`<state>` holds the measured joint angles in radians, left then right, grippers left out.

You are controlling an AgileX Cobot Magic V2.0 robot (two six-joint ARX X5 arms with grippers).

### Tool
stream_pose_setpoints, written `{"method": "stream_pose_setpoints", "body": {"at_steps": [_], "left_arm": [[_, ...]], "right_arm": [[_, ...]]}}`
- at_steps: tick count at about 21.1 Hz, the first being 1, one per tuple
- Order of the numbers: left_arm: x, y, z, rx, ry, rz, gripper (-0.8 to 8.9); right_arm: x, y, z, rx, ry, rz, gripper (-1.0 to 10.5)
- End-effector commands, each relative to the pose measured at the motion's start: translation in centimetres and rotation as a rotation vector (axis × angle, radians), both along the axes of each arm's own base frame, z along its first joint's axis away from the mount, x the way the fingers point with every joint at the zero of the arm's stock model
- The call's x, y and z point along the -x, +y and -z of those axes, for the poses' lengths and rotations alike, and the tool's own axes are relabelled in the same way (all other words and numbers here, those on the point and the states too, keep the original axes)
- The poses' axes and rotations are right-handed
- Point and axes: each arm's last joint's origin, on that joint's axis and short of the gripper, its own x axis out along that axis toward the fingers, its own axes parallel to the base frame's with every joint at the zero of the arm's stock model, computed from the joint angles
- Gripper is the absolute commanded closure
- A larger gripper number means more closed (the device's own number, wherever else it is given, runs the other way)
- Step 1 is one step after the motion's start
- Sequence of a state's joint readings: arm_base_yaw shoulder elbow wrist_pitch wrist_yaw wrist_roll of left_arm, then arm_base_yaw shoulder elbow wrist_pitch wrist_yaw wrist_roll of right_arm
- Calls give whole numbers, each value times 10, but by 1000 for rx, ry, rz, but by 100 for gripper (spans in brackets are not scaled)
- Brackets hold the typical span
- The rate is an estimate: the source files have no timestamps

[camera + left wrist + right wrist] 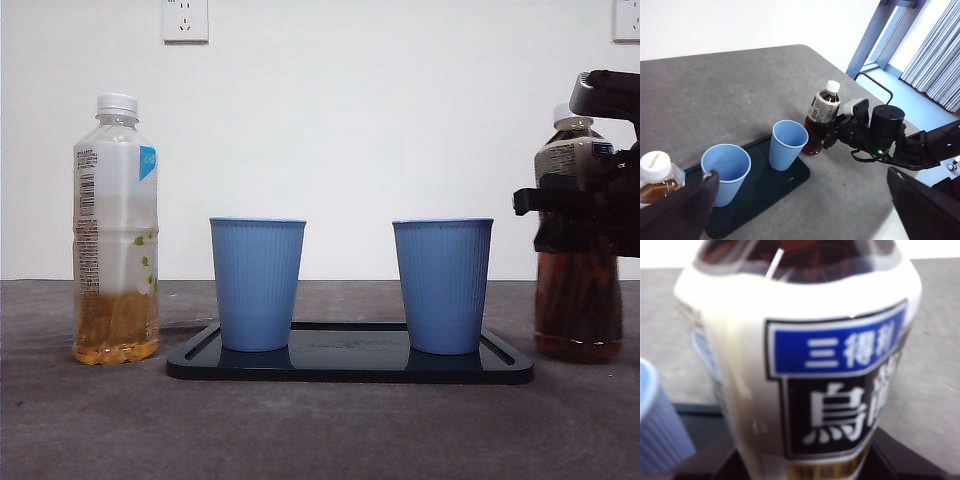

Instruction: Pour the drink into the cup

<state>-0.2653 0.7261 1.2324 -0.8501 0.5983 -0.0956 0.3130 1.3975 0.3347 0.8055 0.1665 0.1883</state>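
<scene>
Standing upright on the grey table, the dark tea bottle sits at about 3 o'clock from the black tray in the front view, just beside the tray's end and apart from it, with its white cap on. The right gripper is at the bottle's labelled middle, its black jaws set on either side of the body; in the right wrist view the label fills the picture with a dark jaw low at each side, and the jaws seem closed against the bottle, though the contact itself is blurred. From the left wrist view the same arm reaches in at 3 o'clock, its gripper meeting the bottle beside the tray. Two blue cups stand upright and open on the tray, well apart: one cup toward 9 o'clock and the other cup toward 3 o'clock, nearest the tea bottle. A second bottle, clear, capped, with a little amber drink at the bottom, stands off the tray at 9 o'clock. The left gripper hangs above the table's near side, its two jaws spread wide with nothing between them.
</scene>
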Motion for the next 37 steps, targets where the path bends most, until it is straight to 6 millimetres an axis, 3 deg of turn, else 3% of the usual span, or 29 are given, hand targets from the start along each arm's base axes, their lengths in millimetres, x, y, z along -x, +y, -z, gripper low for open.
{"method": "stream_pose_setpoints", "body": {"at_steps": [1, 8, 12, 21, 37], "left_arm": [[1, 0, -5, 9, -14, 2, 283], [1, 0, -5, 9, -14, 2, 283], [1, 0, -5, 11, -11, 1, 283], [1, 0, -5, 11, -9, 1, 283], [-6, 1, 11, -95, -6, -73, 287]], "right_arm": [[-7, 3, -4, -13, -62, -15, 789], [-7, 3, -1, -2, -48, -15, 780], [-7, 3, -1, 3, -51, -10, 609], [2, 1, -20, -6, -76, -18, 511], [81, -19, -85, -124, 1, -110, 511]]}}
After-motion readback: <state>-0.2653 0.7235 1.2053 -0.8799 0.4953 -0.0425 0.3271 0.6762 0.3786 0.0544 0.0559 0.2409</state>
